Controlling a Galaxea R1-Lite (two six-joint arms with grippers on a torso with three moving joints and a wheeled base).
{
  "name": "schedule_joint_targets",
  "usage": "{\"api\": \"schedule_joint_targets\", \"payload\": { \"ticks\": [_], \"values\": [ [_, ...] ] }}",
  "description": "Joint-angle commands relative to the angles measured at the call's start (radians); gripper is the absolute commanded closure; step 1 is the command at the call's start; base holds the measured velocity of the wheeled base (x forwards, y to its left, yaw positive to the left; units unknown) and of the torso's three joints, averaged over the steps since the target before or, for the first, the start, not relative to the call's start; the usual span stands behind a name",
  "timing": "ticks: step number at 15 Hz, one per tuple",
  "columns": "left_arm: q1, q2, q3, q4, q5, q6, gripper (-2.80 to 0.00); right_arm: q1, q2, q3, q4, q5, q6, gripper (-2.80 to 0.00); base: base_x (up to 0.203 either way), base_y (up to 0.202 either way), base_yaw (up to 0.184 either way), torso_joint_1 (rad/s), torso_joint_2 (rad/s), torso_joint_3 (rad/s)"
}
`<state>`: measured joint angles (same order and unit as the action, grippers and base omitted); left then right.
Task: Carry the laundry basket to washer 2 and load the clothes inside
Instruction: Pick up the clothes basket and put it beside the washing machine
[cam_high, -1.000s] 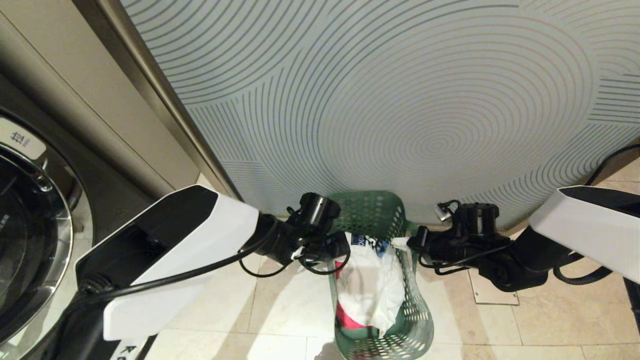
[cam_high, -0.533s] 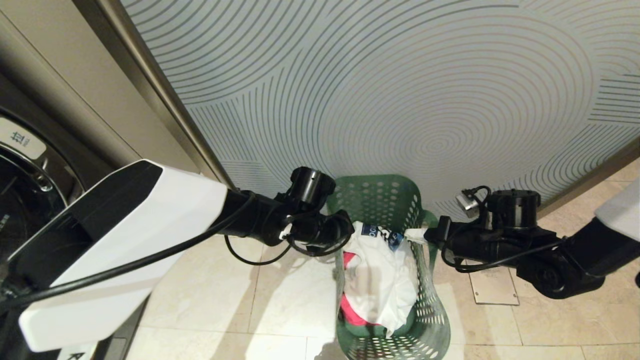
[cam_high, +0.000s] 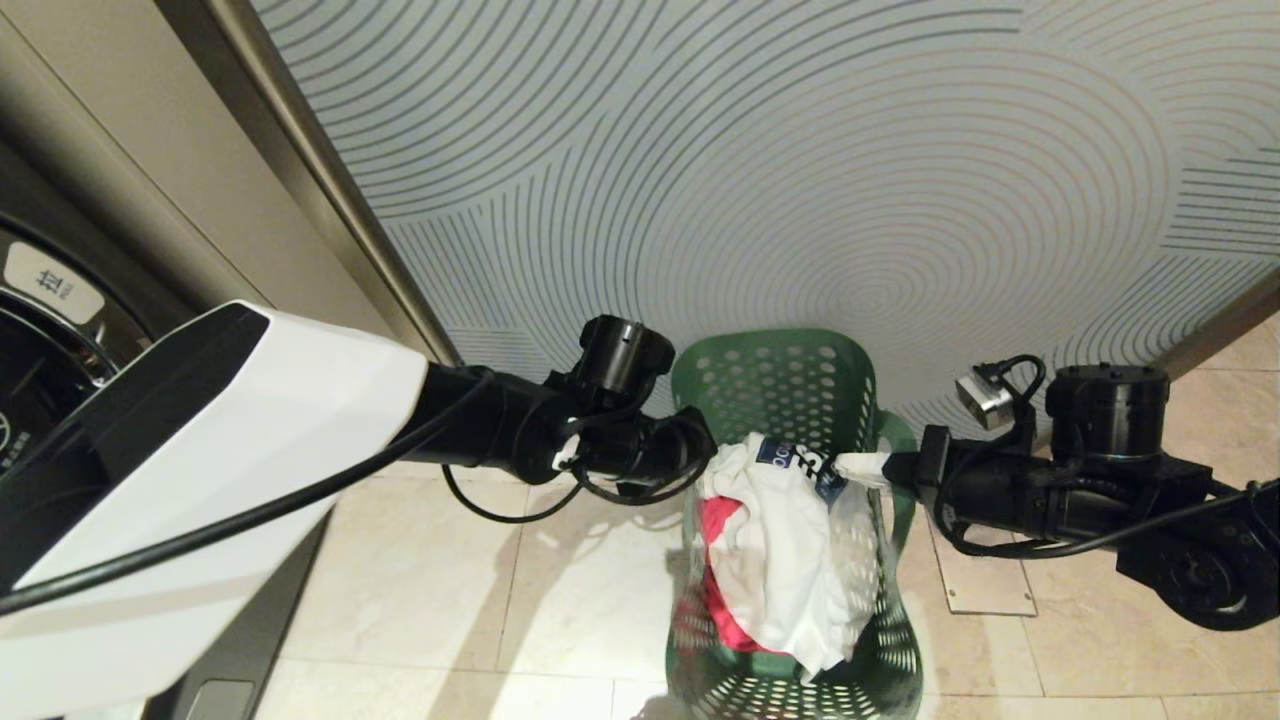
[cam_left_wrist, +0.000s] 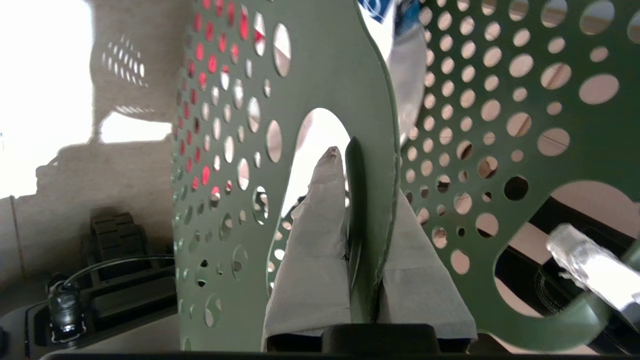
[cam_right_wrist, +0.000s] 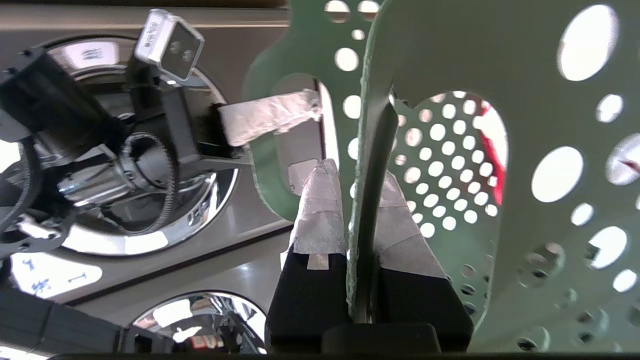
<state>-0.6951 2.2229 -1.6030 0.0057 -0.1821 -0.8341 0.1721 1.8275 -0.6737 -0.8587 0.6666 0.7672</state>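
Note:
The green perforated laundry basket (cam_high: 770, 395) hangs between my two arms in front of the patterned wall. My left gripper (cam_high: 700, 455) is shut on its left looped handle (cam_left_wrist: 367, 125), taped fingers either side of the plastic. My right gripper (cam_high: 872, 466) is shut on the opposite handle (cam_right_wrist: 372, 130) in the same way. The clothes (cam_high: 790, 545) lie inside: a white garment with a blue printed patch over a pink-red one. A dark grey front-load washer (cam_high: 45, 350) shows at the left edge; I cannot tell whether it is washer 2.
The curved patterned wall (cam_high: 800, 180) stands close behind the basket. Beige floor tiles (cam_high: 520, 600) lie below, with a metal floor plate (cam_high: 985, 590) under my right arm. Two chrome-rimmed washer doors (cam_right_wrist: 150, 235) show stacked in the right wrist view.
Both arms have risen with the basket held between them. In the head view it now sits higher and a little further right. Both grips are unchanged.

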Motion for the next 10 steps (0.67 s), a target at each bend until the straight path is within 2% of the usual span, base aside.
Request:
{"api": "schedule_joint_targets", "payload": {
  "ticks": [1,5,10],
  "values": [
    [-0.006,-0.008,0.001,-0.001,0.000,-0.005,0.00,0.000,-0.034,0.005,0.001,0.004,0.004,0.00,0.000,0.000,0.000,0.002,0.00,0.175],
    [-0.009,-0.047,0.013,0.002,-0.003,-0.009,0.00,0.012,-0.058,0.004,0.024,0.004,0.004,0.00,0.000,0.000,0.000,0.002,0.00,0.193],
    [-0.009,-0.129,0.101,-0.002,-0.008,-0.011,0.00,0.050,-0.078,0.003,0.029,0.004,0.006,0.00,0.000,0.000,0.000,0.001,0.00,0.202]
  ]
}}
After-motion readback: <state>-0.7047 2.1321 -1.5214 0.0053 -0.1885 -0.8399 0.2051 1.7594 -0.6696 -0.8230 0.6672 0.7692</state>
